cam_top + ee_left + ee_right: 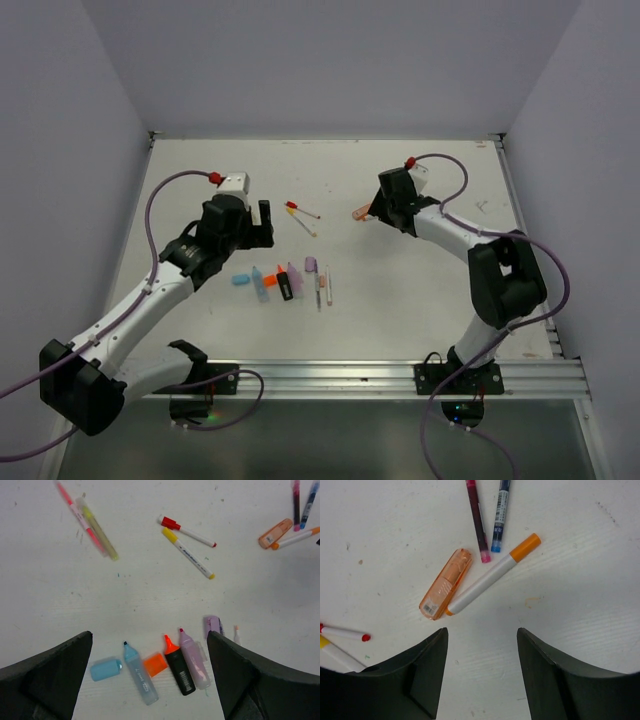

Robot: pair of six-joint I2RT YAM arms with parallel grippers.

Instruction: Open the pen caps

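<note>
My left gripper (256, 228) (150, 635) is open and empty, hovering over a row of uncapped highlighters. In that row lie a blue highlighter (140, 675), a black one with an orange tip (179, 667) and a purple one (195, 660). Loose beside them lie a light blue cap (105, 670), an orange cap (155, 664) and a purple cap (213, 626). Ahead lie a red-capped marker (185, 530) and a yellow-capped marker (189, 553). My right gripper (382, 203) (482, 630) is open and empty, just short of a capped orange highlighter (446, 583) and a white marker with an orange cap (526, 546).
A pink pen (477, 520) and a blue pen (500, 515) lie beyond the orange highlighter. A pink pen (80, 517) and a yellow pen (97, 527) lie far left in the left wrist view. Two thin pens (322, 285) lie right of the highlighter row. White walls ring the table (430, 290).
</note>
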